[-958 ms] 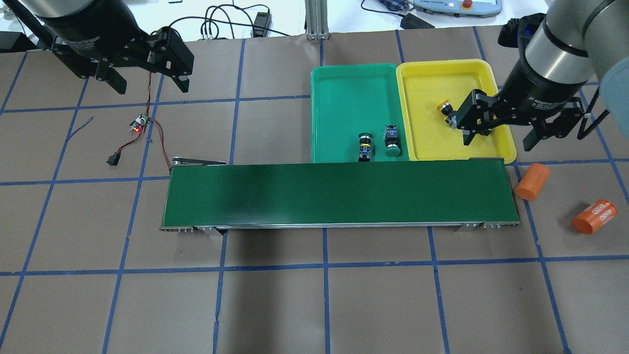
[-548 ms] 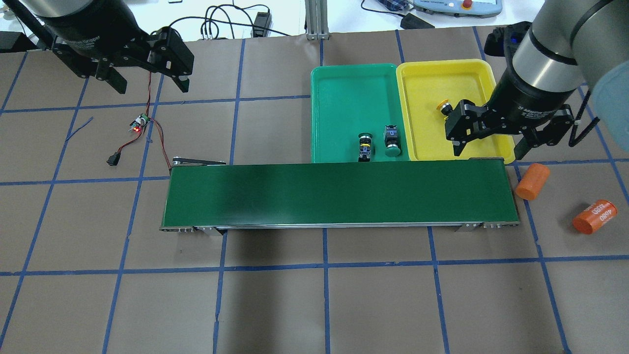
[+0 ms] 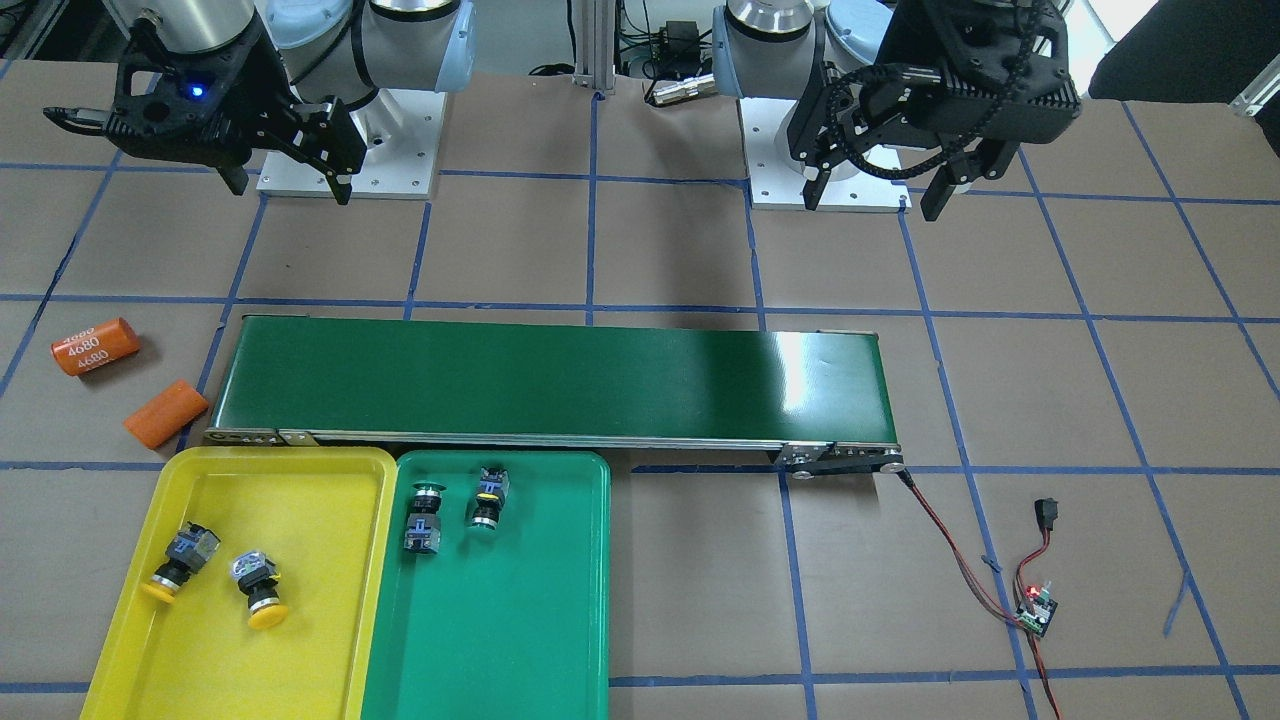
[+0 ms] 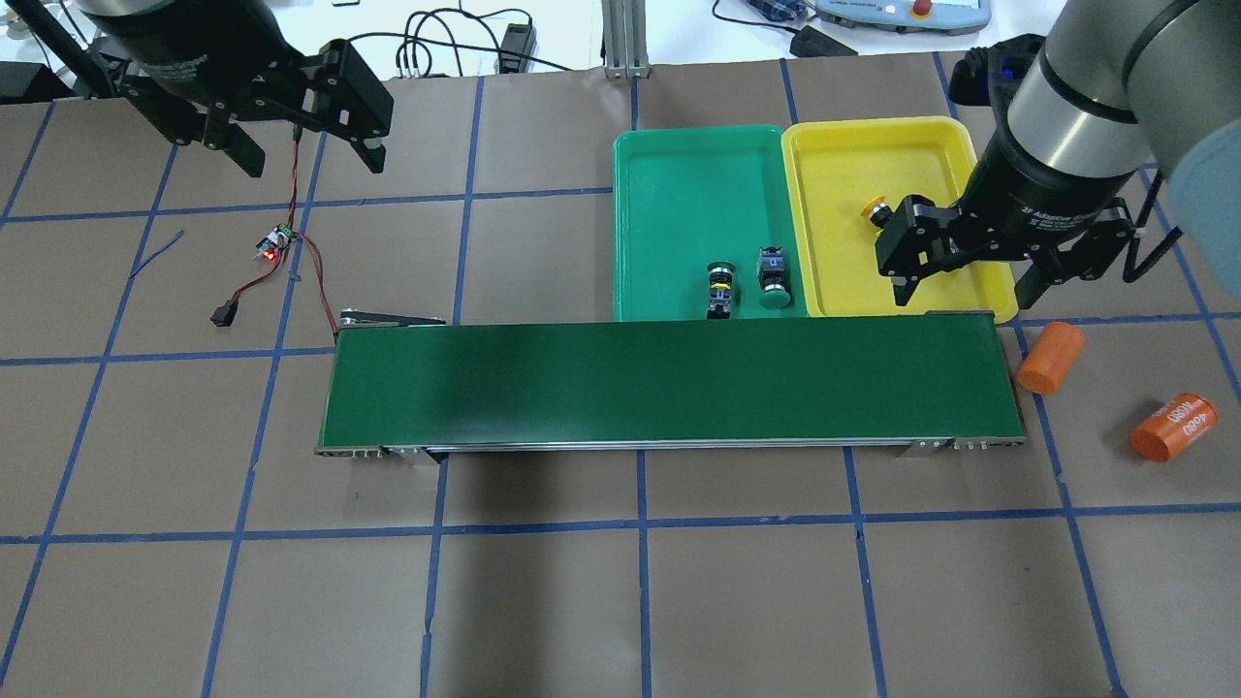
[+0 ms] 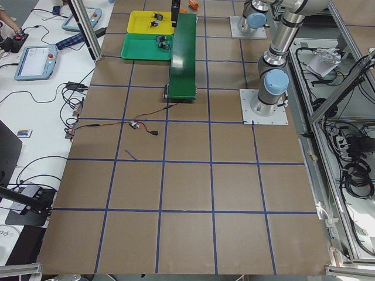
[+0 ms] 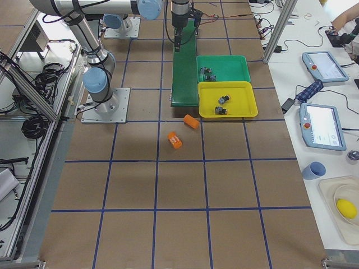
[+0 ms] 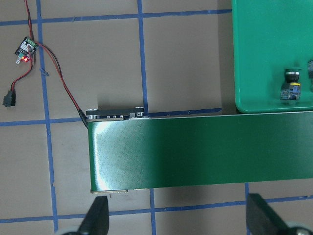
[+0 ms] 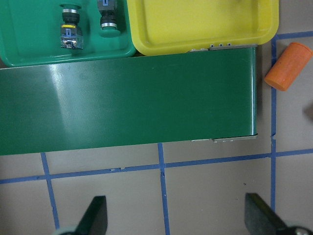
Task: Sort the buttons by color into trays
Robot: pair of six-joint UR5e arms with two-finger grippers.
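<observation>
Two yellow buttons point(image 3: 175, 563) point(image 3: 258, 585) lie in the yellow tray point(image 3: 300, 520) at lower left of the front view, two green buttons point(image 3: 423, 518) point(image 3: 489, 498) in the green tray point(image 3: 520, 620) beside it, while the left gripper point(image 3: 872, 198) and right gripper point(image 3: 288, 185) hang released and empty near the top.

1. I read this as a robotics lab: white mounting plates point(image 3: 400, 150) bolt the arms to a table point(image 4: 543, 601) papered brown and gridded with blue tape point(image 4: 640, 523).
2. Teach pendants point(image 6: 321, 126) lie on the white bench point(image 6: 346, 96) along the far side, among loose cables point(image 4: 436, 44).
3. An aluminium frame post point(image 4: 620, 39) stands there too, and a small conveyor belt point(image 4: 669, 383) is wired to a bare circuit board point(image 4: 276, 240).
</observation>
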